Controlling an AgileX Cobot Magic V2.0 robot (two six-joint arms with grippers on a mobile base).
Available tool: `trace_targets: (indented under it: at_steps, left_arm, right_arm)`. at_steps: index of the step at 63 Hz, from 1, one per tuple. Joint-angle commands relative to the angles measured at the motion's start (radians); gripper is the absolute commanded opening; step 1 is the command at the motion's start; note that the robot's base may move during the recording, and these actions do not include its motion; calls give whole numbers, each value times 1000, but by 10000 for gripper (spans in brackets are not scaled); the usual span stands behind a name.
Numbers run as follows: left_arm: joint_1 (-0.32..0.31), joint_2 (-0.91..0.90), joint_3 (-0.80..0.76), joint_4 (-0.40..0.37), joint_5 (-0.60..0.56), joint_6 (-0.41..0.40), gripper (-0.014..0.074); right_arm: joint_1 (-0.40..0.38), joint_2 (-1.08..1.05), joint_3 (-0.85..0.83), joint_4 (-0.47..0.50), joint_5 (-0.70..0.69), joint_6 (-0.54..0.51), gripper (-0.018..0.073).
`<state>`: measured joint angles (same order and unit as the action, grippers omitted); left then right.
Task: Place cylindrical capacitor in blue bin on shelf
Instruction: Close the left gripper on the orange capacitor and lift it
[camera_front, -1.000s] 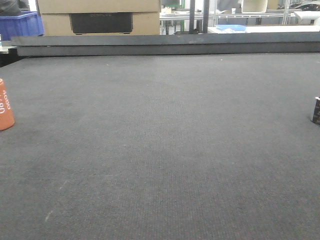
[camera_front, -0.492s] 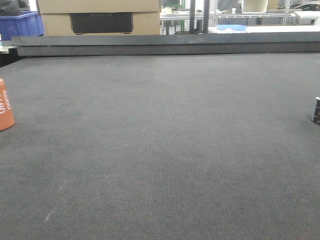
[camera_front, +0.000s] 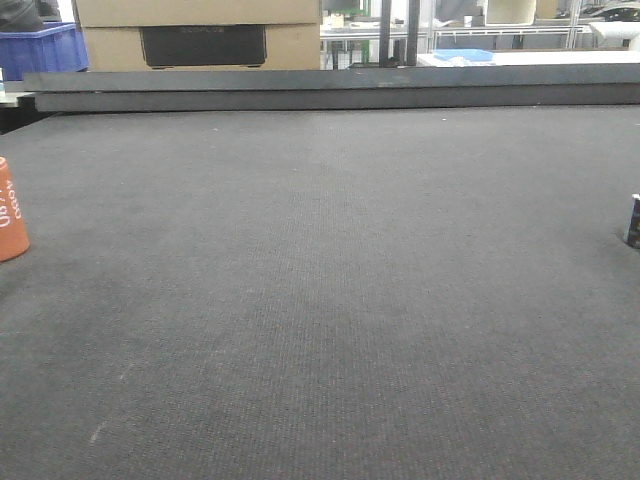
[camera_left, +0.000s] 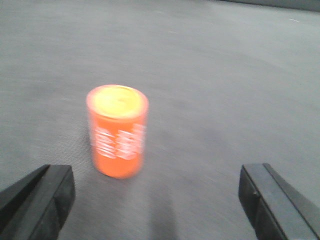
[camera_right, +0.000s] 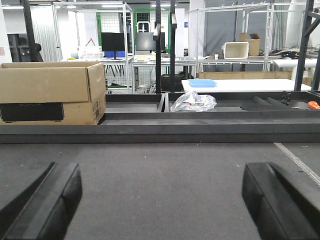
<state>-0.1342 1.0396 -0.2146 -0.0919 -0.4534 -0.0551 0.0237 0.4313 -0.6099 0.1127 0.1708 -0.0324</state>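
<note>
An orange cylindrical capacitor (camera_left: 117, 131) with white print stands upright on the dark mat, blurred in the left wrist view. It is also at the left edge of the front view, as the capacitor (camera_front: 10, 212). My left gripper (camera_left: 155, 195) is open, and the capacitor stands a little ahead of it, nearer the left finger. My right gripper (camera_right: 161, 190) is open over bare mat with nothing between its fingers. A blue bin (camera_front: 38, 50) sits beyond the table's far left. Metal shelving is in view in the background.
A small dark cylinder (camera_front: 633, 221) stands at the right edge of the mat. A raised dark rail (camera_front: 330, 90) borders the far side, with a cardboard box (camera_right: 50, 92) behind it. White tables and metal frames fill the background.
In the front view the dark cylinder at the right edge shows slightly less than before. The orange capacitor has stayed where it was.
</note>
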Motion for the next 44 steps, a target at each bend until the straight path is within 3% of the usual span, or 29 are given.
trace_targets:
  at_steps: [1, 9, 18, 28, 44]
  left_arm:
    - [38, 96, 2, -10, -156, 2, 560]
    - [59, 226, -21, 1, -259, 2, 560]
    - [59, 355, -90, 126, -264, 2, 560]
    - [59, 467, -168, 52, -289, 2, 560]
    - [59, 591, -229, 34, -329, 2, 560]
  right_arm:
    - [1, 4, -6, -9, -12, -4, 557]
    - [1, 4, -6, -9, -12, -4, 557]
    - [1, 4, -6, -9, -12, -4, 557]
    - [1, 4, -6, -9, -12, -4, 557]
    - [1, 4, -6, -9, -12, -4, 557]
